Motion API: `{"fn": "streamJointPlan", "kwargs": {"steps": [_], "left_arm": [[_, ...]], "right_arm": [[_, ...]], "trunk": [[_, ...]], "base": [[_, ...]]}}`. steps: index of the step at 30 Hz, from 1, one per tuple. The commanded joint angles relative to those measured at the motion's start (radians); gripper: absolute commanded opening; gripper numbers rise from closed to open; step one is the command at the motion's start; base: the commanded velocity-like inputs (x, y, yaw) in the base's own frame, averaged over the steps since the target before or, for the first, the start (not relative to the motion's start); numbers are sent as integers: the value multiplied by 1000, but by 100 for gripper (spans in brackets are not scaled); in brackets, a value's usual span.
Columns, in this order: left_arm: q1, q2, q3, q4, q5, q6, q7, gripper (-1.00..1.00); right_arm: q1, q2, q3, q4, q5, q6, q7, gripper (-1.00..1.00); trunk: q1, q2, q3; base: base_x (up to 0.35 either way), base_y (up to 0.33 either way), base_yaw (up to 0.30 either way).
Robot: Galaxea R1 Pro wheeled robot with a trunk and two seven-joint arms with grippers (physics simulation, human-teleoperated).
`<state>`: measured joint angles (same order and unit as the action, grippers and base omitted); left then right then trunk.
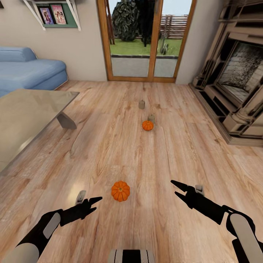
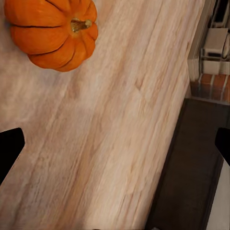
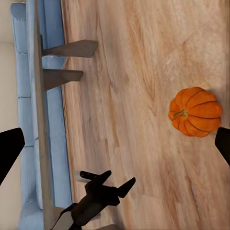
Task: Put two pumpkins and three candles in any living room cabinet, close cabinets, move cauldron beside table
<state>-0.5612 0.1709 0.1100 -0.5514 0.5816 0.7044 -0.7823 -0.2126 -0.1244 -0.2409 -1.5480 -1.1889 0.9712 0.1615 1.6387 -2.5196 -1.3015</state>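
A wide plank floor [image 1: 109, 146] is seen between the grey table [image 1: 25, 117] and the fireplace [image 1: 233, 84]. Both grippers, left [image 1: 95, 203] and right [image 1: 176, 188], are spread wide, flanking the near pumpkin [image 1: 120, 191]. Two candles [image 1: 142, 105] and another pumpkin [image 1: 147, 125] are set farther off.

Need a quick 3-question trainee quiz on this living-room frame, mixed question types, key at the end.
1. True or false: the near bright-orange ribbed pumpkin sits on the wooden floor between the left gripper and right gripper.
2. Multiple choice: the far, smaller orange pumpkin lies closest to
A) the blue sofa
B) a stubby beige candle
C) the stone fireplace
3. Fill in: the fingers of both grippers are ____ and hold nothing.

Key: 1 true; 2 B; 3 open
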Motion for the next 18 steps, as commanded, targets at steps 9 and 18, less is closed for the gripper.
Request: {"fn": "streamJointPlan", "kwargs": {"steps": [9,18], "left_arm": [[0,-6,11,2,15,-4,133,100],[0,-5,11,2,15,-5,139,100]], "right_arm": [[-1,0,-3,0,9,5,10,100],[-1,0,-2,0,9,7,10,100]], "trunk": [[4,-2,-36],[8,-5,-70]], "base": [[0,0,0],[0,0,0]]}}
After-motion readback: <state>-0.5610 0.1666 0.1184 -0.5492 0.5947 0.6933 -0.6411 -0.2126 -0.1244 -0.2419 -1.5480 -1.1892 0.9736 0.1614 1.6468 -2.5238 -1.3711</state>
